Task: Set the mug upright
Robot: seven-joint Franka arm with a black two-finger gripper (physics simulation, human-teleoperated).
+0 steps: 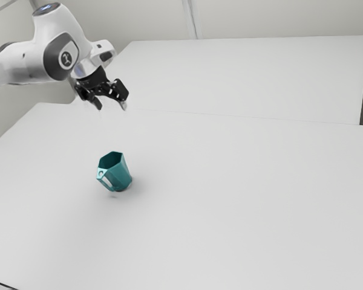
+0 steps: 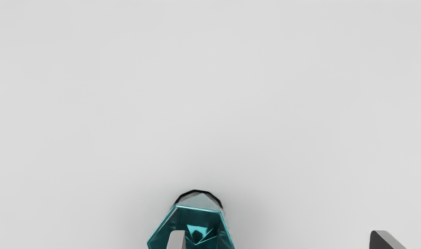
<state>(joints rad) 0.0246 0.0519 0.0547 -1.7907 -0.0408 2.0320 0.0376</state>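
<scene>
Well above the worktop [image 1: 260, 199], end effector [image 1: 111, 106] open and empty; below it, off toward one finger [image 2: 176, 239], the mug [image 1: 120, 174], nearer the worktop's left edge in the exterior view. Mouth up, long axis plainly tilted, leaning toward the exterior view's left.

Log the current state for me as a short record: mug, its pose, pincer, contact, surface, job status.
mug: teal, faceted
pose: tilted, mouth facing up and toward the exterior view's left
pincer: open, raised above the mug, fingers wide apart
contact: none between pincer and mug
surface: pale, plain table
job status: mug not upright
</scene>
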